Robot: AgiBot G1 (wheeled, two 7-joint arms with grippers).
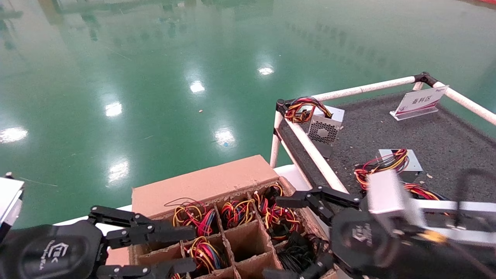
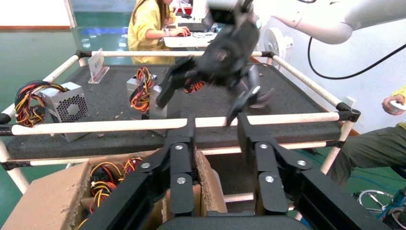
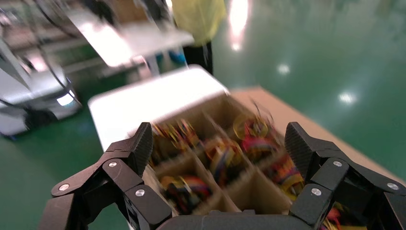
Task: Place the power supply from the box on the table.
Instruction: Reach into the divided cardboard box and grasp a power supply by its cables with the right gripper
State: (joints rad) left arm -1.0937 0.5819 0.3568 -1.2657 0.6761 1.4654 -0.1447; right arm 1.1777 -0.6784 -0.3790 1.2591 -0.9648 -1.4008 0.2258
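Observation:
The brown cardboard box [image 1: 201,182] stands at the bottom centre, its grid cells holding power supplies that show as red, yellow and black wire bundles [image 1: 281,219]. My right gripper [image 1: 273,238] hangs open over the box's right-hand cells, nothing between its fingers. In the right wrist view, that gripper [image 3: 219,139] spans several wire-filled cells of the box [image 3: 249,189]. My left gripper [image 1: 192,249] is slightly open and empty at the box's left side; the left wrist view shows it [image 2: 216,125] over the box edge [image 2: 48,201]. The dark grey table [image 1: 387,128] lies to the right.
Three silver power supplies lie on the table, one [image 1: 323,124] in the near corner and two [image 1: 395,162] closer to my right arm. A white sign [image 1: 418,101] stands at the back. The white pipe rail [image 1: 314,155] separates box and table. Green floor lies beyond.

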